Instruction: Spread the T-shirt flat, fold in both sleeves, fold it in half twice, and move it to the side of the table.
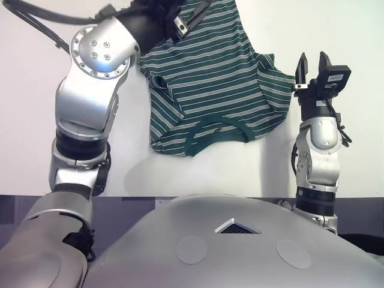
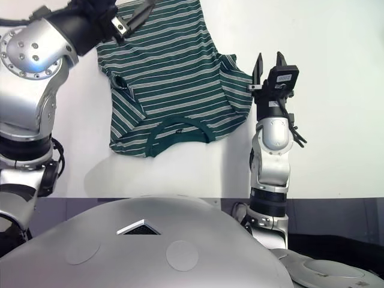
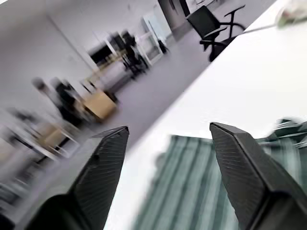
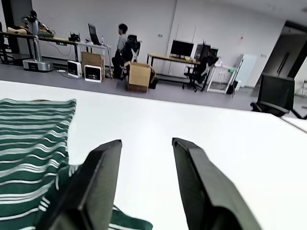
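The T-shirt [image 1: 210, 78] lies mostly flat at upper middle. The left gripper [image 3: 169, 127] hangs open over its top edge — likely to pull it flat. The right gripper [image 1: 313, 59] stands open, empty, at its right side.

Left arm [image 1: 90, 90] stretched forward, right arm [image 1: 318, 141] raised upright, both jaws parted.

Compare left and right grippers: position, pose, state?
Left gripper is over the T-shirt, far end; right gripper is beside its right edge. Left arm is stretched far forward; right arm stands upright, nearer the robot. Shared: both open, holding nothing.
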`<control>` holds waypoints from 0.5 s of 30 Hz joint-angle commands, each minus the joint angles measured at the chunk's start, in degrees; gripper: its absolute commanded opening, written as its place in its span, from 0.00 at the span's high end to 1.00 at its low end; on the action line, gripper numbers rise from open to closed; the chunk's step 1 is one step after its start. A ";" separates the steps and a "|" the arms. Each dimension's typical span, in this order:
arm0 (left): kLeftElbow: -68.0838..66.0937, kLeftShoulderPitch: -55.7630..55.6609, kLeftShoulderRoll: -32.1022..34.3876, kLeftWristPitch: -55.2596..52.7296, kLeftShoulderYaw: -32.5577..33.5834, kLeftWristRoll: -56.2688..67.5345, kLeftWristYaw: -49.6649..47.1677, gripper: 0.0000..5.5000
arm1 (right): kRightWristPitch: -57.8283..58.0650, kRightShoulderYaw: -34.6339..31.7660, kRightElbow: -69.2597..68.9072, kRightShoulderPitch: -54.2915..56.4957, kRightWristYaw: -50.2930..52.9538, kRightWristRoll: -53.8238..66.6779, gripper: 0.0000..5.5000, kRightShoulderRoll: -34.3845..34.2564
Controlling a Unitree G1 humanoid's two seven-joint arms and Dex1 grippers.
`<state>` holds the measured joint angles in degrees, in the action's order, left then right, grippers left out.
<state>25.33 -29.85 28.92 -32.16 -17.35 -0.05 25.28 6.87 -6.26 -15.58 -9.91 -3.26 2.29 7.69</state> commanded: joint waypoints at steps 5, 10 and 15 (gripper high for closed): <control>-20.82 -19.06 6.96 57.39 -24.48 -29.64 9.65 0.38 | 25.88 -10.01 10.29 4.96 1.48 17.89 0.65 -2.76; -26.86 -17.70 4.11 62.66 -23.74 -31.77 8.19 0.38 | 33.24 -10.01 15.72 11.61 1.05 19.69 0.65 -1.25; -30.04 -15.50 2.27 65.79 -21.57 -31.93 7.83 0.38 | 40.92 -7.17 12.28 11.46 1.67 19.00 0.65 -1.03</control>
<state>-4.14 -46.16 31.58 32.90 -40.08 -31.30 33.07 42.18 -15.24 -4.06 4.65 -2.78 21.93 7.31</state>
